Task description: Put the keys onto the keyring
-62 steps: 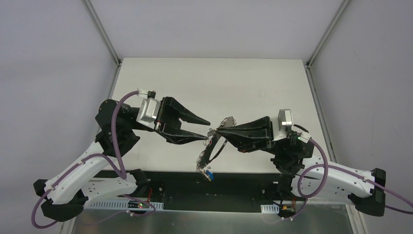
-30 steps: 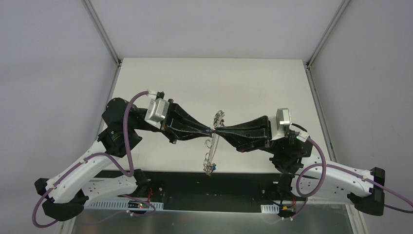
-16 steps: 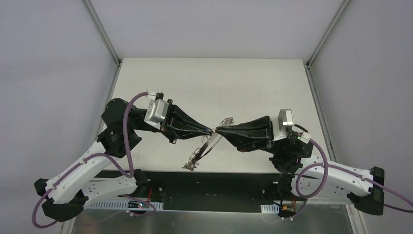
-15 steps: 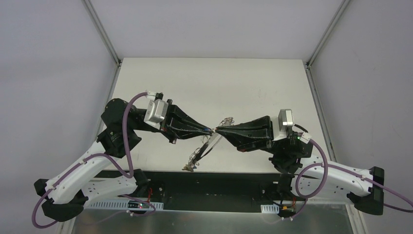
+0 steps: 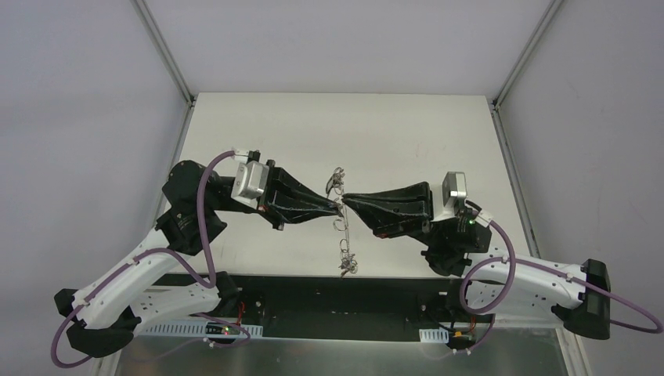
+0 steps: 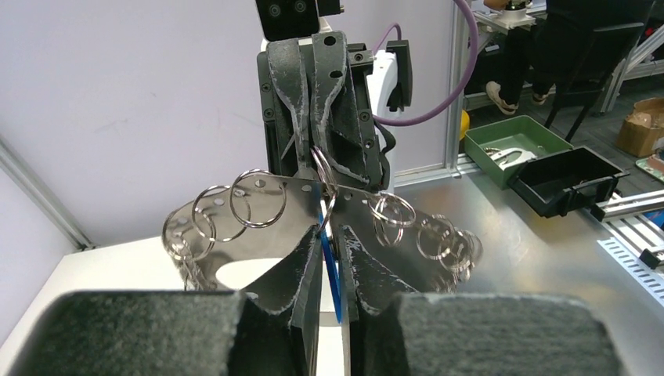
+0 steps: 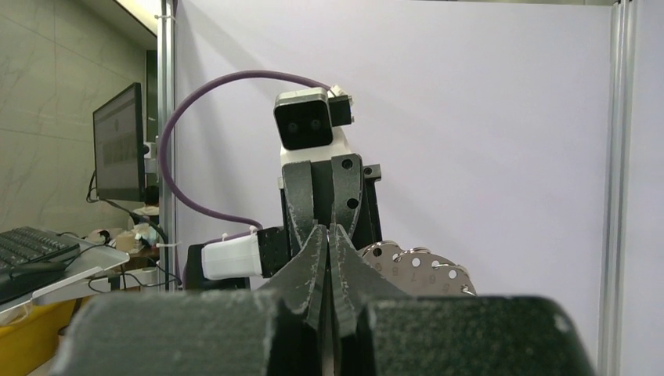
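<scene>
Keyring long axis now runs straight near-to-far above the table. Half a second ago its near end was swung out to the left. The near end, a clump of small rings, is at the table's front edge. Left gripper and right gripper meet tip to tip at the keyring's middle. Left fingers slightly open around the blue key, which is edge-on. Right fingers pressed together on the keyring wire; that arm has shifted slightly left. The far end points away, just past the fingertips.
</scene>
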Available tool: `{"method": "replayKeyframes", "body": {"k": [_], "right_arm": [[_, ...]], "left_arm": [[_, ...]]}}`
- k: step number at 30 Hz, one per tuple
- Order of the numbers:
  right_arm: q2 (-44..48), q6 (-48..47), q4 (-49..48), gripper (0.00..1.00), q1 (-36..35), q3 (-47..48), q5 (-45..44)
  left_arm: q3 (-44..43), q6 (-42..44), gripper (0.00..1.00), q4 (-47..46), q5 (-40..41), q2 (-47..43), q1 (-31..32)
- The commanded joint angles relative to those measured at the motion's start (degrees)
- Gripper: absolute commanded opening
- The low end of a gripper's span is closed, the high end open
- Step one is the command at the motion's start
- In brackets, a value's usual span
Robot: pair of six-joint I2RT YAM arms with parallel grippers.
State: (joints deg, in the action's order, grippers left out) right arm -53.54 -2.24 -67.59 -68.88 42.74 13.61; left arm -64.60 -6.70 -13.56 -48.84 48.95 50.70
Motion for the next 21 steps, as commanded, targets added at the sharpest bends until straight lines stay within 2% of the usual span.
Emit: {"method": "replayKeyframes", "body": {"k": [1,11,14,21], "right_arm": [[-0.48,1.30,-10.96,0.00,-0.23,2.75,-4.22],[-0.38,1.06,-9.26,0.00,-0.37,2.22,-4.38],[-0.30,1.10,-8.58,0.00,-0.37,2.09,-3.93],[0.43,1.46,-6.34,0.00,-0.32,1.77,-3.10]], "left_arm": [[1.14,1.72,0.11,-0.60,-0.79,-0.45,0.64],[1.47,3.54,0.38,2.04,1.54,-2.59,0.65],[1.44,4.25,0.42,2.98,2.89,-3.42,0.64],[-0.29,5.56,0.45,5.39,5.10,-4.12,0.65]]}}
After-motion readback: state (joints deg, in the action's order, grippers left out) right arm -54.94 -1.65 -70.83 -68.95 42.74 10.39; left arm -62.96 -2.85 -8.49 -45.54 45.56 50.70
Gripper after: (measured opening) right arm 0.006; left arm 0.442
